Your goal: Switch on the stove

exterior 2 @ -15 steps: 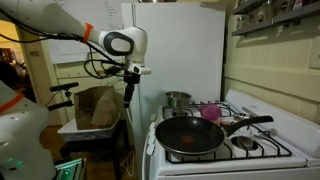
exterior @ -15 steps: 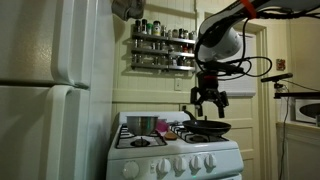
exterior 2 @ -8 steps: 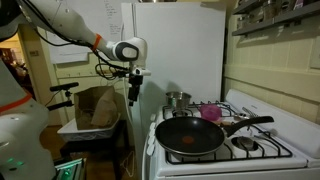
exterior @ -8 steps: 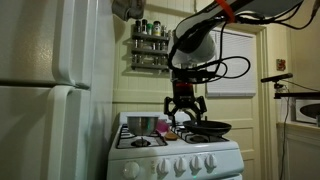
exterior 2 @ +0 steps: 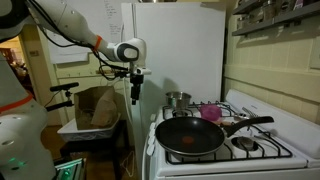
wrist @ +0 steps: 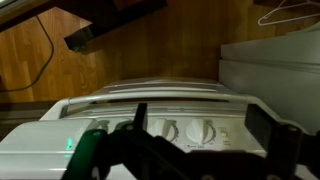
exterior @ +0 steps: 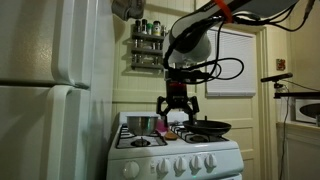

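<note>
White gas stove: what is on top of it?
On the white gas stove: a black frying pan, a steel pot and a pink object. The pan's burner shows beneath it.

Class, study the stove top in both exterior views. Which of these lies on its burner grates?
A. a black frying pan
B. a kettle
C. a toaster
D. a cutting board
A: a black frying pan with a long handle lies on the grates of the stove. It shows in both exterior views. No kettle, toaster or cutting board is on the stove.
</note>
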Controlling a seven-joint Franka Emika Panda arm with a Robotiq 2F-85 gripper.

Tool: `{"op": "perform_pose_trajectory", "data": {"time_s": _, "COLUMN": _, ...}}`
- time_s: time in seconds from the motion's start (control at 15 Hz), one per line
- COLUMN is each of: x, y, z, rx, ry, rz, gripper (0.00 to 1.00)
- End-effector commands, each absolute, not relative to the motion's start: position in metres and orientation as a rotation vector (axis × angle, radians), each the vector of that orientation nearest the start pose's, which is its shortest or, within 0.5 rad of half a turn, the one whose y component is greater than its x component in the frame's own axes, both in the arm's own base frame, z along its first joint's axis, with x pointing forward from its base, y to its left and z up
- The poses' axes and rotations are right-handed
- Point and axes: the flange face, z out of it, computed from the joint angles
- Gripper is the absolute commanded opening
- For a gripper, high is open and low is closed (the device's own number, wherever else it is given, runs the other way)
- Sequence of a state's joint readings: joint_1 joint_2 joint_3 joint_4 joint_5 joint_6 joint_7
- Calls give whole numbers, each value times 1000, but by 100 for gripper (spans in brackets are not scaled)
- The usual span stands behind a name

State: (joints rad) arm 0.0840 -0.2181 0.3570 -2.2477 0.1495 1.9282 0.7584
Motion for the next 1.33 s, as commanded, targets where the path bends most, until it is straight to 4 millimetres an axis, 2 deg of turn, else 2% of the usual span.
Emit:
{"op": "perform_pose_trajectory", "data": {"time_s": 0.0, "x": 432, "y": 247, "z": 429, "rx": -3086, "ry": 640, "rz": 96, "gripper": 74}}
{"op": "perform_pose_trajectory", "data": {"time_s": 0.2, "x": 433, "y": 259, "z": 419, "rx": -3057, "ry": 655, "rz": -12, "gripper": 49}}
{"op": "perform_pose_trajectory", "data": {"time_s": 0.53, "x": 431, "y": 267, "z": 402, "rx": -3067, "ry": 505, "rz": -236, "gripper": 11}}
{"op": "perform_pose_trajectory", "data": {"time_s": 0.67, "x": 431, "y": 272, "z": 385, "rx": -3026, "ry": 520, "rz": -255, "gripper": 0}}
{"op": "perform_pose_trajectory", "data": {"time_s": 1.0, "x": 421, "y": 271, "z": 348, "rx": -3020, "ry": 531, "rz": -292, "gripper": 0}}
{"op": "perform_pose_trajectory", "data": {"time_s": 1.07, "x": 427, "y": 270, "z": 362, "rx": -3023, "ry": 498, "rz": -272, "gripper": 0}}
{"op": "perform_pose_trajectory", "data": {"time_s": 1.13, "x": 426, "y": 269, "z": 357, "rx": -3027, "ry": 502, "rz": -262, "gripper": 1}}
{"op": "perform_pose_trajectory", "data": {"time_s": 1.27, "x": 428, "y": 268, "z": 359, "rx": -3023, "ry": 504, "rz": -267, "gripper": 1}}
